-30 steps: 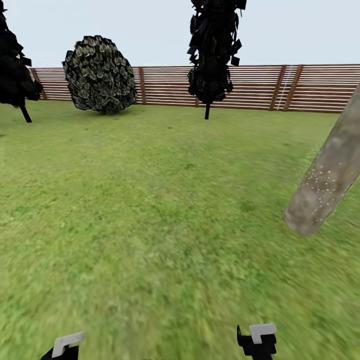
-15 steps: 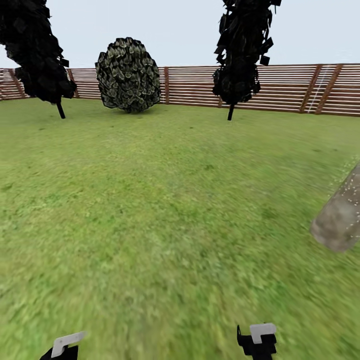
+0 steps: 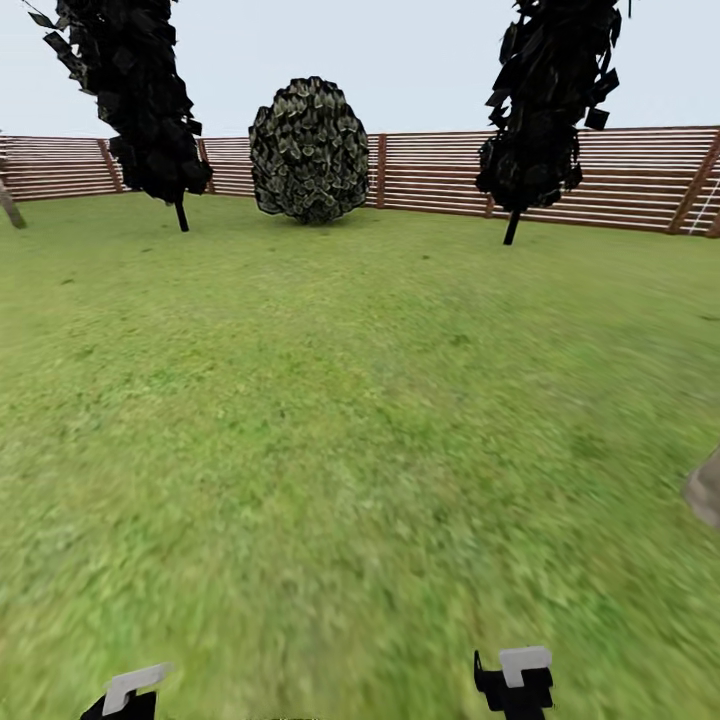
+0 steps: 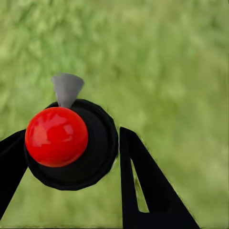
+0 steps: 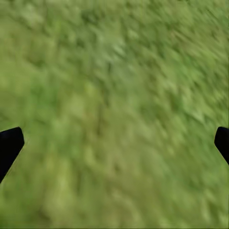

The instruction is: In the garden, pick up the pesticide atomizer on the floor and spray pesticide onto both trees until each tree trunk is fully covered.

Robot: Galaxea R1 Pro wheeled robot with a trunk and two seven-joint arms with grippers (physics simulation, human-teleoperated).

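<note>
Red glossy dome cap on a black round body, grey cone nozzle at one side: pesticide atomizer (image 4: 71, 143) sits clamped between the black fingers of the left claw (image 4: 67, 164), above blotchy green grass (image 3: 330, 420). Right claw (image 5: 114, 143) spread wide over grass, holding nothing. Grey-brown trunk (image 3: 706, 488) base at lawn's right edge; slat fence (image 3: 440, 170) behind

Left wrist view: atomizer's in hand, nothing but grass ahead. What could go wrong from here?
1. The atomizer sits between the left end effector's fingers, nozzle aimed at grass; spraying now would likely waste pesticide.
2. The thick trunk is a sliver at the head view's right edge; it could easily be lost from sight.
3. The slim dark trees ahead could be mistaken for targets.
</note>
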